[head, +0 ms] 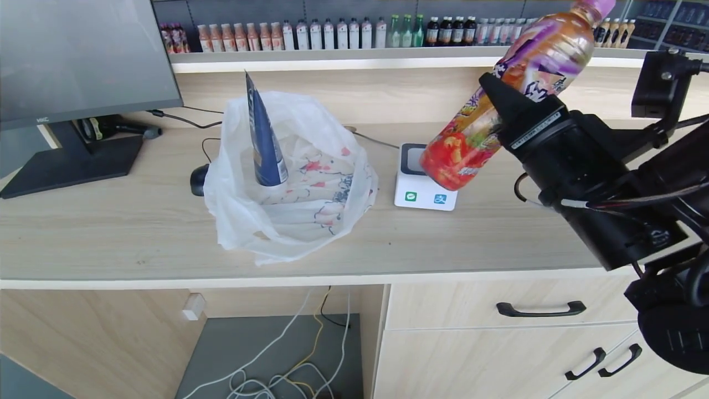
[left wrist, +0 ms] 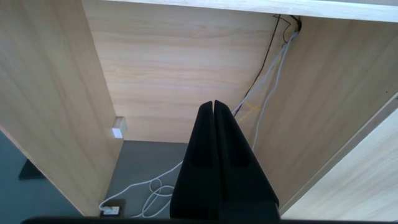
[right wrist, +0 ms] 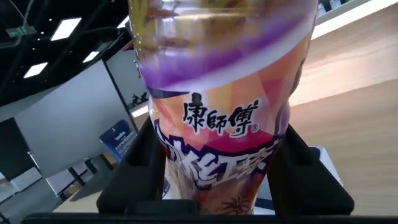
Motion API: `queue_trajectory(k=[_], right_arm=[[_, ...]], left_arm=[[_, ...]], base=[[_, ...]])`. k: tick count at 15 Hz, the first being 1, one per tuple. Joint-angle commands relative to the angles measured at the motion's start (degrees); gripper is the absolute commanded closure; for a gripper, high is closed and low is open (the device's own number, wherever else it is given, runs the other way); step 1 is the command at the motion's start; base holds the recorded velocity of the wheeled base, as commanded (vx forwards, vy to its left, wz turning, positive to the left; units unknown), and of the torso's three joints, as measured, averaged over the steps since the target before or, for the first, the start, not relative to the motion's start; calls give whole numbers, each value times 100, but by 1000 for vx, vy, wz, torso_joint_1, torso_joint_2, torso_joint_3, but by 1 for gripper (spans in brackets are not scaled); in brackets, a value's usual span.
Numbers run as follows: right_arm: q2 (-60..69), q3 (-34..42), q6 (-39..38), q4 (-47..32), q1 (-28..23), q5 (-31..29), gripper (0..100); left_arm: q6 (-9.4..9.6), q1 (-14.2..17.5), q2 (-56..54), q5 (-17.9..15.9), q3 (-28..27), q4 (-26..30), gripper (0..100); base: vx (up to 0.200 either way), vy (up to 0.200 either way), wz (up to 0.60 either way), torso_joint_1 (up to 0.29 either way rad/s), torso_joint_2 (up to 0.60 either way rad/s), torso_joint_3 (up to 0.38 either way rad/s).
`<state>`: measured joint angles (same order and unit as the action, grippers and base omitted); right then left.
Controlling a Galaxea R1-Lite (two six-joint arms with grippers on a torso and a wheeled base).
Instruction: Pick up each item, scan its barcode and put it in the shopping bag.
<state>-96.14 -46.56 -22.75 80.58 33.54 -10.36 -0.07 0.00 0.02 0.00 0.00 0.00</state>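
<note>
My right gripper [head: 512, 102] is shut on a juice bottle [head: 504, 94] with a purple cap and a colourful label. It holds the bottle tilted in the air, base down, just above and in front of the white barcode scanner [head: 424, 178]. The bottle [right wrist: 224, 99] sits between my black fingers [right wrist: 140, 168]. A white plastic shopping bag [head: 288, 183] stands open on the counter left of the scanner, with a dark blue tube [head: 265, 138] upright inside. My left gripper [left wrist: 214, 115] is shut and points below the counter, toward the open recess with cables.
A monitor [head: 83, 55] on its stand occupies the counter's back left, with a black mouse [head: 198, 180] next to the bag. Behind the counter runs a shelf of bottles [head: 343, 33]. Drawers with black handles [head: 540, 310] are below on the right.
</note>
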Motion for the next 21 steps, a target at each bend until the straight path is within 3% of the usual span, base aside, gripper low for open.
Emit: queue_trajectory(k=[1,5,8,21], right_arm=[[-169,-882,-467,-605,-277,8,100],[-485,-2138,-1232,-2029,-357,-89,100],[-784,-2657,-1795,-2459,-304,-511,100],[-1065,-2736,-4018,-2899,-392,-563,100]], left_arm=[[-1,0,-2,0,0,0,100],[-1,0,-2,0,0,0,100],[-1,0,-2,0,0,0,100],[-1,0,-2,0,0,0,100]], base=[[0,0,0,0,0,0],[0,0,0,0,0,0],[0,0,0,0,0,0],[0,0,0,0,0,0]])
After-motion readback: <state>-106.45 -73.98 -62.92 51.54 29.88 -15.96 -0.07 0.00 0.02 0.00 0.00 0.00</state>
